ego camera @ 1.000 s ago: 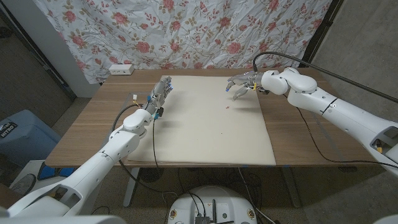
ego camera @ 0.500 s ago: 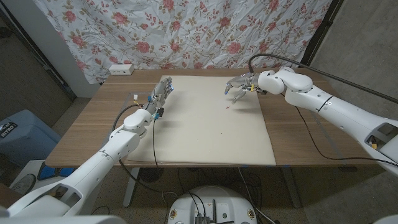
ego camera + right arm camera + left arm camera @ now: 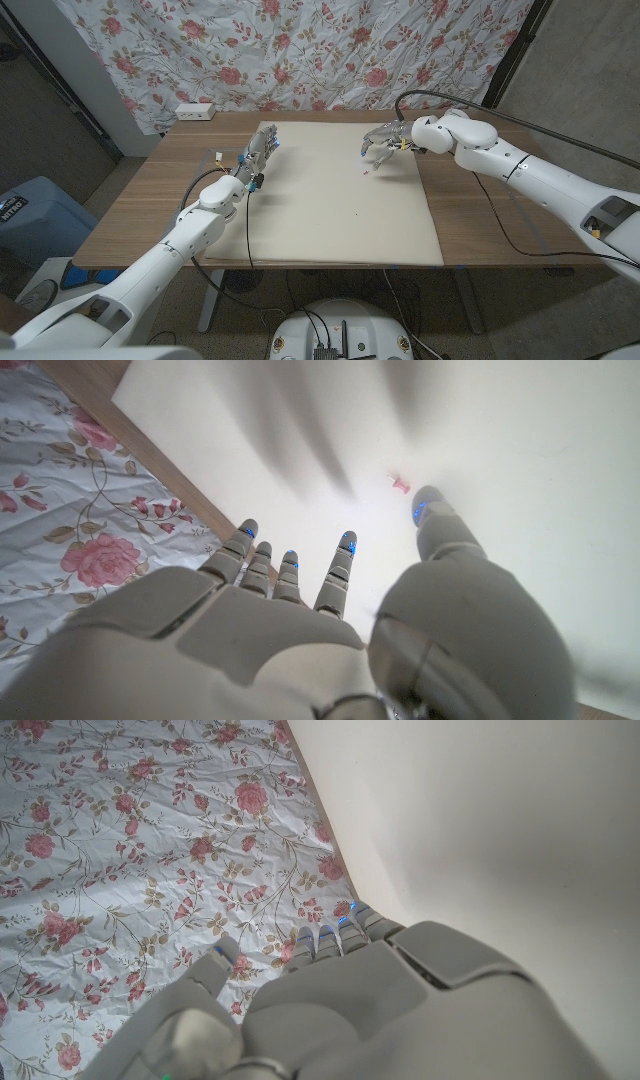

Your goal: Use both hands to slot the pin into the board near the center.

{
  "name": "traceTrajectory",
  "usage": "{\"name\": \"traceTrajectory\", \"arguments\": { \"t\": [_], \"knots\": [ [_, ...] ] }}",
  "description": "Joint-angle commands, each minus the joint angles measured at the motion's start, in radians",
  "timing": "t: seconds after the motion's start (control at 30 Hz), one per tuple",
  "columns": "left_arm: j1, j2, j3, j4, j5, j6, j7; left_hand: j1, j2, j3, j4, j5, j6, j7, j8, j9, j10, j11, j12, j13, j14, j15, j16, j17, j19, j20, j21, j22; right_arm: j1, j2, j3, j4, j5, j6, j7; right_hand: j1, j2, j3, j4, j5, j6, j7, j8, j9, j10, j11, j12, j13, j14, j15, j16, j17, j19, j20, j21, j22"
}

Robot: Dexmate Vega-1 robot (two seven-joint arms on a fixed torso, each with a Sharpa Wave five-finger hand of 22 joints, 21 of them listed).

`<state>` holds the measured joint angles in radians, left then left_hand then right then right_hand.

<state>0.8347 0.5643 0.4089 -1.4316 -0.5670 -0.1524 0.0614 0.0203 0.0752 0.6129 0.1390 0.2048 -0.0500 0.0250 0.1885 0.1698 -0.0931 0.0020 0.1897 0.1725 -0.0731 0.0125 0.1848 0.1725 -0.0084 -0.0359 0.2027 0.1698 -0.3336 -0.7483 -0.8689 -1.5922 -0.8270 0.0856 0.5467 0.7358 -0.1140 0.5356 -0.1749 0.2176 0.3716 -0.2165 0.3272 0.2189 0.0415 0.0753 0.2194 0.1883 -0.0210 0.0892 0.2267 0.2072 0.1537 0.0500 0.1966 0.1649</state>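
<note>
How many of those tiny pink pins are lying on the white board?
1 for sure: a pink pin on the board just in front of the right hand. A fainter speck near the center is too small to identify.

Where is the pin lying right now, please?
In the head view, the pin lies on the board, far right part, just below the right hand, which hovers over it.

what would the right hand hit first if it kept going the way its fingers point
Probably the cream board: the right hand hovers open with fingers angled down at it. The small pink pin lies just beyond the fingertips, though depth is unclear.
</note>
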Motion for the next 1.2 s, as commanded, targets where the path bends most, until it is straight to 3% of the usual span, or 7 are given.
{"name": "traceTrajectory", "arguments": {
  "t": [0.03, 0.67, 1.2],
  "knots": [
    [0.01, 0.006, 0.0, -0.016, 0.002, 0.012, 0.011, 0.003, 0.083, 0.007, 0.001, 0.001, 0.004, -0.001, 0.0, 0.004, 0.003, 0.003, -0.003, 0.003, 0.0, 0.0, -0.001, 0.002, 0.007, -0.01, -0.005, 0.003, -0.001, 0.009, -0.017, 0.018, -0.033, 0.01, -0.03, 0.012, 0.006, -0.003, 0.005, -0.005, 0.018, 0.002, 0.013, 0.005, 0.007, 0.001, -0.004, 0.005, 0.009, 0.002, 0.007, 0.005, 0.012, -0.004, 0.004, 0.005],
    [0.024, 0.013, -0.002, -0.038, 0.002, 0.023, 0.022, 0.002, 0.083, 0.01, 0.001, 0.001, 0.005, -0.001, 0.0, 0.004, 0.003, 0.002, -0.004, 0.003, 0.0, 0.0, -0.002, 0.002, 0.007, -0.011, -0.006, 0.003, -0.008, 0.023, -0.04, 0.048, -0.075, 0.022, -0.085, 0.02, 0.012, -0.008, 0.007, -0.014, 0.038, 0.0, 0.029, 0.01, 0.015, 0.002, -0.007, 0.005, 0.017, -0.005, 0.01, 0.008, 0.033, -0.008, 0.008, 0.004],
    [0.031, 0.013, -0.002, -0.037, -0.004, 0.02, 0.017, 0.002, 0.083, 0.012, 0.001, 0.001, 0.004, 0.0, -0.001, 0.004, 0.003, 0.003, -0.004, 0.003, -0.001, 0.0, -0.003, 0.002, 0.007, -0.01, -0.007, 0.003, -0.021, 0.025, -0.05, 0.053, -0.099, 0.029, -0.122, 0.034, 0.016, -0.013, 0.006, -0.025, 0.072, 0.001, 0.052, 0.018, 0.035, -0.012, -0.006, 0.006, 0.037, -0.019, 0.016, 0.01, 0.058, -0.013, 0.01, 0.004]
  ]
}}
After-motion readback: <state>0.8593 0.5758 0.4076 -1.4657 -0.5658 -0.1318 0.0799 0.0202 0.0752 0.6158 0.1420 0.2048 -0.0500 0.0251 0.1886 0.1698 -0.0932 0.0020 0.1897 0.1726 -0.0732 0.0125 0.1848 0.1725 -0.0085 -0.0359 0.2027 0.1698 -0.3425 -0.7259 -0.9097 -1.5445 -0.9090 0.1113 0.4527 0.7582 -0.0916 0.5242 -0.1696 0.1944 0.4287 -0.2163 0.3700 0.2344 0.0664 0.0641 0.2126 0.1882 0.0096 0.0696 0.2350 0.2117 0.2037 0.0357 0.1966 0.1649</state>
